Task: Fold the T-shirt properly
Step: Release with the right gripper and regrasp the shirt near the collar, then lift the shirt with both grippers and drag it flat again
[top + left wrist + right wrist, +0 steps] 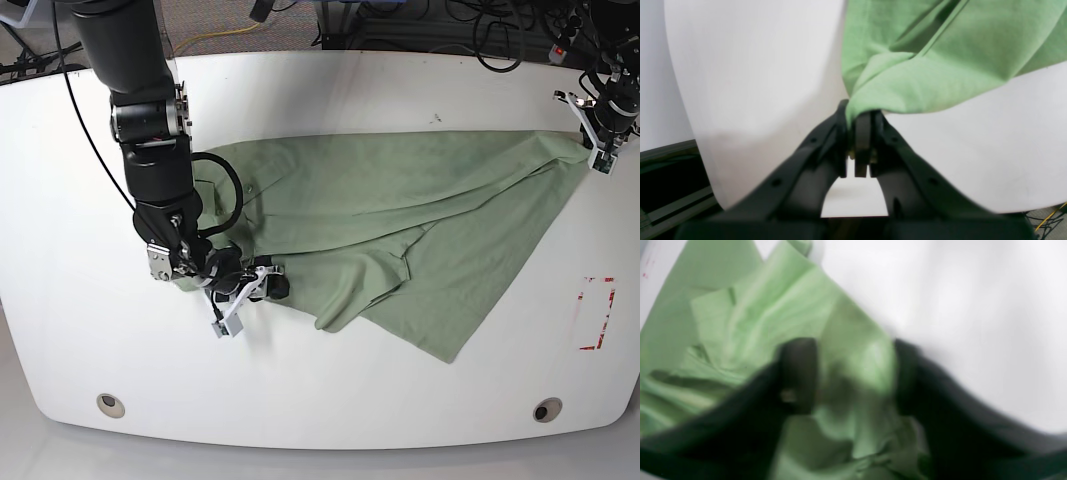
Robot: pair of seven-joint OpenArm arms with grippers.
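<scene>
right wrist view is motion-blurred: the right gripper shows w/ jaws apart and a fold of the t-shirt between them, but whether the pads touch the cloth cannot be told. in base view the same gripper sits low at the shirt's near-left edge, fingertips partly hidden by fabric and its own body. left gripper is clenched on a corner of the t-shirt; cloth bunches out of the closed pads, pinch point itself hidden. in base view this gripper is at the table's far-right edge, w/ the arm cut off by the frame. t-shirt lies on the white table, stretched from the right gripper across to the left gripper, one fold lapped over the mid section, a point hanging toward the near edge. neckline and sleeves cannot be made out. no readable label or print on the shirt. red-outlined rectangle mark on table near right edge; too small to read. two round fittings in the near table edge.
</scene>
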